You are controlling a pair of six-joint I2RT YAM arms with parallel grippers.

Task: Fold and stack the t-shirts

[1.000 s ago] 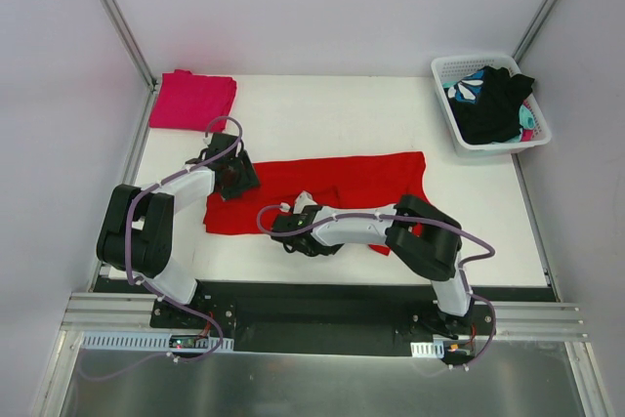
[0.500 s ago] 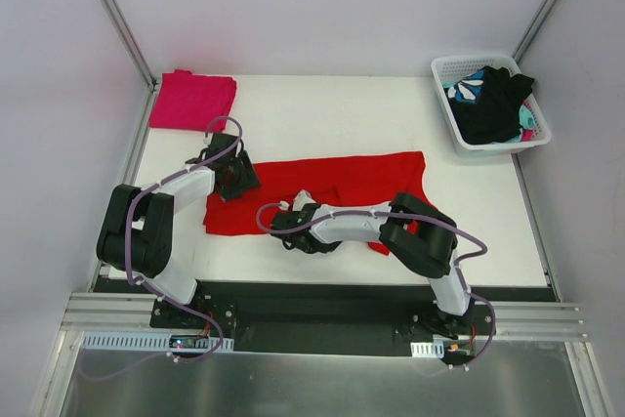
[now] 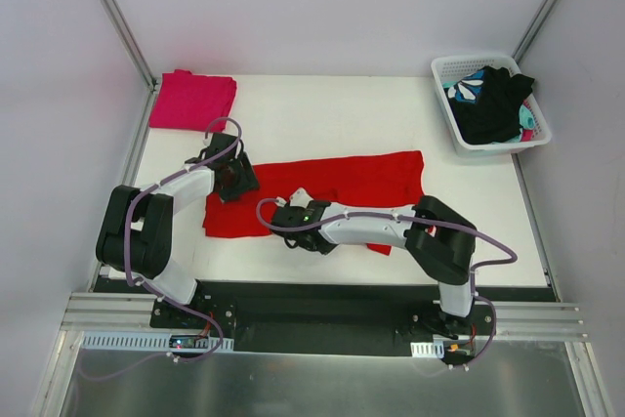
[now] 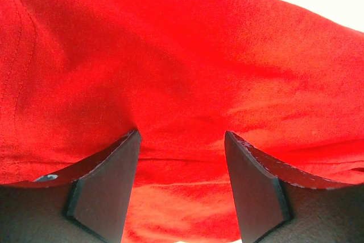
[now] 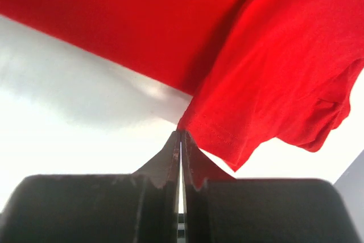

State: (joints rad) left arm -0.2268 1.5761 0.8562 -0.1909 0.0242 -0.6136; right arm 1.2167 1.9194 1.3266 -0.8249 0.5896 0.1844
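Right gripper (image 5: 181, 135): jaws pressed fully together, with the near hem of the red t-shirt (image 3: 361, 175) meeting their tips and, as far as the wrist view shows, pinched there. Left gripper (image 4: 182, 138): jaws standing moderately wide over the shirt's left end, cloth beneath them and nothing between them. White table (image 3: 332, 104) carries the red t-shirt across its middle as a long crosswise band, with one loose flap at the near edge beside the right arm. Basket (image 3: 459, 62) at the far right corner holds a black garment (image 3: 493, 104) and a teal-and-white garment (image 3: 467, 87). Magenta-pink t-shirt (image 3: 192, 100) lies folded at the far left corner, well apart from the red one. Step in hand, by judgement: folding the red shirt, with the pink one already folded. The next move calls for letting go of the pinched hem and then closing the right jaws again while the left gripper pins or takes the opposite end. The thin edge could slip from the tips.
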